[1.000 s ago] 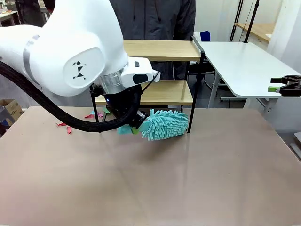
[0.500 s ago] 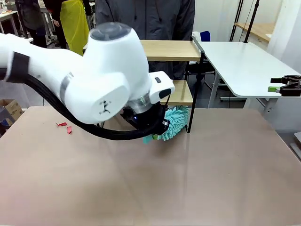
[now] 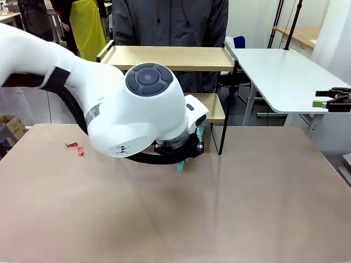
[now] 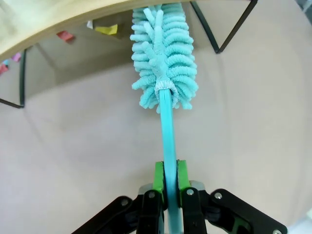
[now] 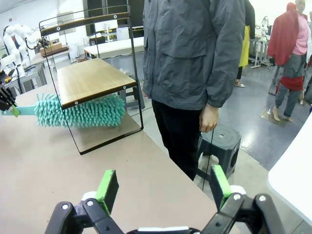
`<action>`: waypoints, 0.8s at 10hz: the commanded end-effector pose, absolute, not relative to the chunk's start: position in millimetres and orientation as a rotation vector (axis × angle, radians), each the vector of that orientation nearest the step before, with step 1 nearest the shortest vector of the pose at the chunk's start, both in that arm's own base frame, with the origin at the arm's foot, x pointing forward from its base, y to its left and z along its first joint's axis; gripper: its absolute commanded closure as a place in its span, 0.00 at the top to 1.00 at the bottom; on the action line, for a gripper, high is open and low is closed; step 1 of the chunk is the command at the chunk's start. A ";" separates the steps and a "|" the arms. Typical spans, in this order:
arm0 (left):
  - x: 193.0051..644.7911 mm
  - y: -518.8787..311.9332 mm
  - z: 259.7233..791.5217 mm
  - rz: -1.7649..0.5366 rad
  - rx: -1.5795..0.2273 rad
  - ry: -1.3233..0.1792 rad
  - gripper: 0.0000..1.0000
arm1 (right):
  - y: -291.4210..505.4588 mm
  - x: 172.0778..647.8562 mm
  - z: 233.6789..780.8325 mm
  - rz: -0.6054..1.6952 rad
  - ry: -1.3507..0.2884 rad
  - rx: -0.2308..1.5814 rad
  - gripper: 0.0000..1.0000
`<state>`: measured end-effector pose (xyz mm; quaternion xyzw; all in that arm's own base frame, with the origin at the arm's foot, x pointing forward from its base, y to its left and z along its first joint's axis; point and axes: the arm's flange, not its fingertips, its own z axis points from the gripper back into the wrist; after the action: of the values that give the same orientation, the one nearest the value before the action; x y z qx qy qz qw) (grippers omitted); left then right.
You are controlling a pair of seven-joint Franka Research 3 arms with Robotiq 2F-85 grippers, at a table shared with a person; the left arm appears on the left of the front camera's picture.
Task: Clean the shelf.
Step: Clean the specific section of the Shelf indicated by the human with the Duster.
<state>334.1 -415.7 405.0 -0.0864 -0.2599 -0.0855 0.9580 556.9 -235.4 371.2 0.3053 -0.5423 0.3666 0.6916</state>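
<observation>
Front view, left arm: the white left arm (image 3: 131,109) bulks over the middle of the brown table (image 3: 230,208); a second ago its elbow sat farther left and its wrist was in plain sight.
Red scraps: two red scraps (image 3: 75,148) lie well out to the left of the left claw (image 4: 170,176), just where they lay a second ago; the pink and green bits seen then by the rack's left leg are now behind the arm.
Left claw: clamped tight on the thin teal handle (image 4: 167,131), one green pad (image 4: 158,174) pressing each side.
Duster: the fluffy teal duster head (image 4: 165,58) stretches straight ahead of the left claw, its far tip under the lower board (image 4: 48,14). A second ago it lay out in front of the rack; now it is pushed in beneath.
Shelf: the shelf (image 3: 170,57) stands just beyond the left claw on the table's far side, both boards level.
Coloured scraps: yellow, red and pink coloured scraps (image 4: 107,30) lie under the lower board, ahead and left of the left claw.
Person: a person (image 5: 195,48) in a dark grey jacket stands behind the shelf, past both claws.
Right claw: the right claw (image 5: 165,187) has its jaws spread wide and grips nothing; the shelf is ahead and left of it, well apart. It hangs at the picture's right edge in the front view, unmoved since a second ago.
</observation>
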 end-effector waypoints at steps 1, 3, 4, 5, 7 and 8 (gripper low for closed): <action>349.9 -449.2 371.8 -0.143 -0.205 -0.583 0.13 | -234.5 557.5 373.2 0.832 -1.217 0.675 1.00; 360.9 -460.3 351.4 -0.158 -0.216 -0.581 0.13 | -234.5 557.5 373.2 0.832 -1.217 0.675 1.00; 364.1 -463.3 343.1 -0.157 -0.215 -0.577 0.13 | -234.5 557.5 373.2 0.832 -1.217 0.675 1.00; 368.6 -464.6 337.8 -0.167 -0.222 -0.567 0.13 | -234.5 557.5 373.2 0.832 -1.217 0.675 1.00; 362.4 -448.2 354.4 -0.191 -0.202 -0.545 0.13 | -234.5 557.5 373.2 0.832 -1.217 0.675 1.00; 362.4 -448.2 354.4 -0.191 -0.202 -0.545 0.13 | -234.5 557.5 373.2 0.832 -1.217 0.675 1.00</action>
<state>368.3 -454.9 343.8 -0.1014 -0.2578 -0.0956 0.9561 557.0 -235.4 371.2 0.3053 -0.5423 0.3667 0.6916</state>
